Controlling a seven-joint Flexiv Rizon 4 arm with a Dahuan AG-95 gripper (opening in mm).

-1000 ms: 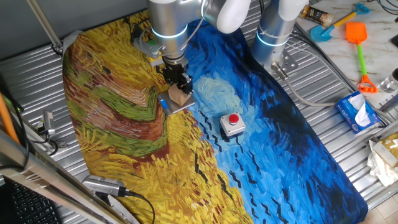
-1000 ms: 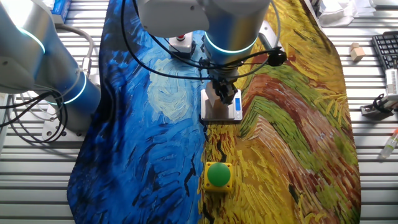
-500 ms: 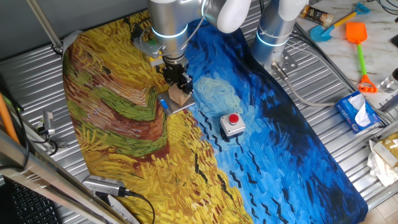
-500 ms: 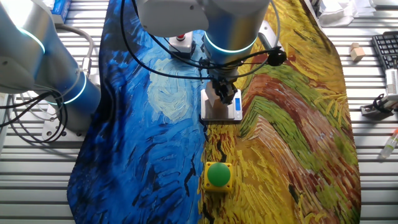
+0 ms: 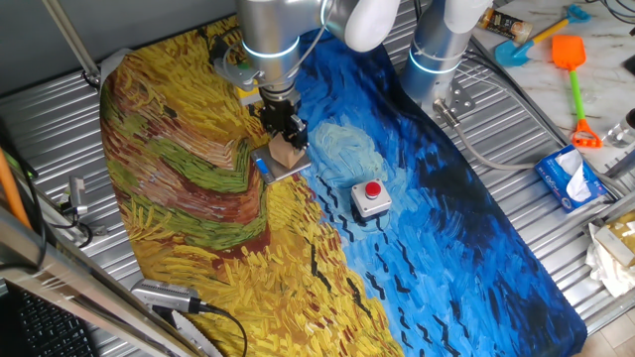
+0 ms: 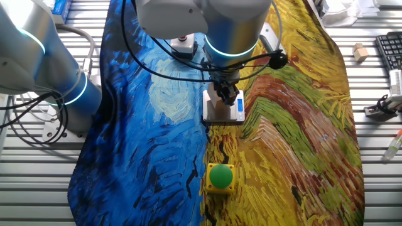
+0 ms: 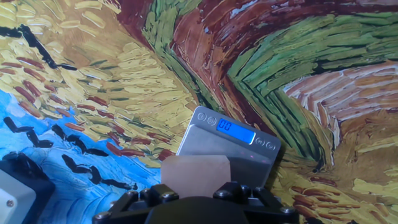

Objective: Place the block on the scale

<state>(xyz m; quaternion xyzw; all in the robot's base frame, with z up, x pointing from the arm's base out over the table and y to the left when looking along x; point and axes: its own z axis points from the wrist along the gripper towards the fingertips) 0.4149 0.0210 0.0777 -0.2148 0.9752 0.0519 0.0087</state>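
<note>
A painted cloth (image 5: 198, 198) of yellow fields and blue swirls drapes the slatted table (image 5: 60, 129), and the silver arm (image 5: 270, 40) stands over its middle, reaching straight down. Under it lies the scale (image 7: 249, 158), a thin grey plate with a lit blue display at one edge, flat on the cloth where yellow meets blue. The block (image 7: 196, 173), a plain tan wooden cube, sits on or just above that plate, with the gripper (image 5: 285, 126) directly over it; from the hand view the dark fingers flank the cube's near edge, but whether they pinch it or have let go cannot be told.

The cube looks light, rigid and dry, with flat faces that should take a two-sided squeeze well; opposite vertical faces are the natural hold. The plate is wider than the cube, so there is margin on every side, most toward the display. Nearby, the grey box with a red button (image 5: 370, 197) stands apart on the blue, and a yellow box with a green button (image 6: 220, 177) sits well clear, leaving open room to lift straight up.
</note>
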